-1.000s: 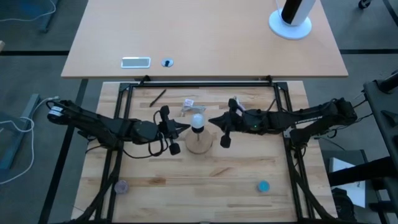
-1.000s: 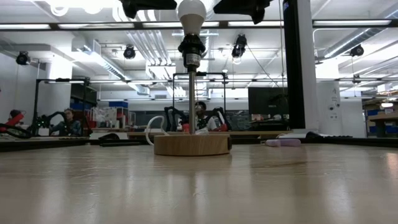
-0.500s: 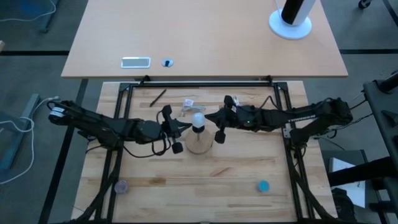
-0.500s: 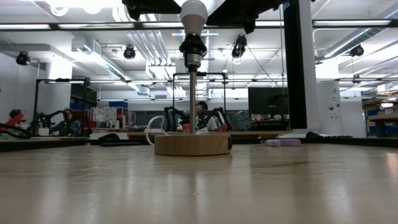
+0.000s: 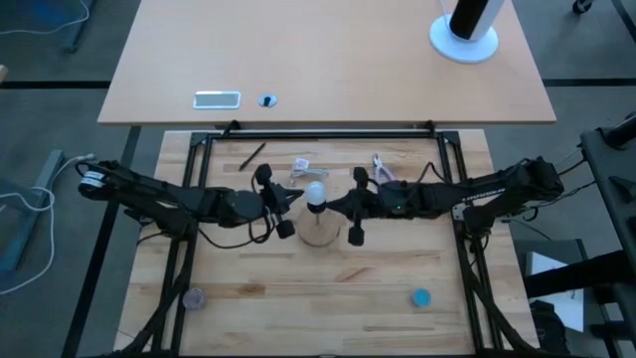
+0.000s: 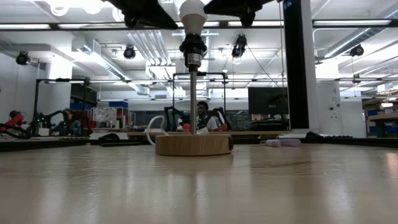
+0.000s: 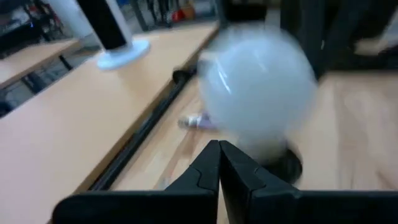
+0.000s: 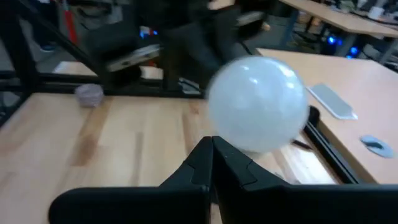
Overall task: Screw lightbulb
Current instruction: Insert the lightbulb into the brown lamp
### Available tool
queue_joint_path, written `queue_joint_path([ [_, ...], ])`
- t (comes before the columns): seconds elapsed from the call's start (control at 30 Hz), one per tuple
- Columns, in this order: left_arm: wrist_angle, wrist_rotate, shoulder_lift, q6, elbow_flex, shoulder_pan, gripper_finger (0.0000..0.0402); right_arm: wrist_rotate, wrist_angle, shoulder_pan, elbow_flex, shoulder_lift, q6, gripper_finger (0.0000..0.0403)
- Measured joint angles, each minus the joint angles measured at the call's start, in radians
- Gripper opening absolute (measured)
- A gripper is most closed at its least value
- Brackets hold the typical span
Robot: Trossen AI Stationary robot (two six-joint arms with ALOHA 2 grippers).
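— Where's the lightbulb (image 5: 316, 192)?

— I see it seated upright in the black socket (image 6: 193, 48) above the wooden disc (image 6: 193, 144). Both my grippers flank it, left gripper (image 7: 219, 163) and right gripper (image 8: 211, 158) each pressed together, gripping nothing.

— Step?

— Tightening, I judge. Next I'd need fingers parted around the glass.

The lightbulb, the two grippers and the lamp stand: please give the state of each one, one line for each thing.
lightbulb: upright, seated on top of the black socket, not held.
black socket: carries the bulb on top of the thin post.
wooden disc: flat on the table, upright.
left gripper: jaws shut, tips close beside the bulb.
right gripper: jaws shut, tips close beside the bulb.
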Motion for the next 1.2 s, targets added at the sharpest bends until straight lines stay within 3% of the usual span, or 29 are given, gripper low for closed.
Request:
queue_joint_path([
  [0.23,-0.048,0.002,-0.019,-0.033,-0.001,-0.011,0.0,0.085,-0.057,-0.001,0.0,-0.019,0.016,0.0],
  [0.43,-0.032,0.079,-0.036,-0.029,-0.001,-0.031,0.0,0.192,-0.104,-0.011,0.0,-0.033,0.005,0.0],
  [0.63,0.048,0.153,-0.033,0.038,-0.001,-0.032,0.0,0.183,-0.064,-0.027,0.0,-0.031,-0.035,0.0],
  [1.2,0.049,0.14,-0.027,0.047,0.0,0.005,0.0,0.034,-0.017,-0.025,0.0,-0.03,-0.044,0.0],
])
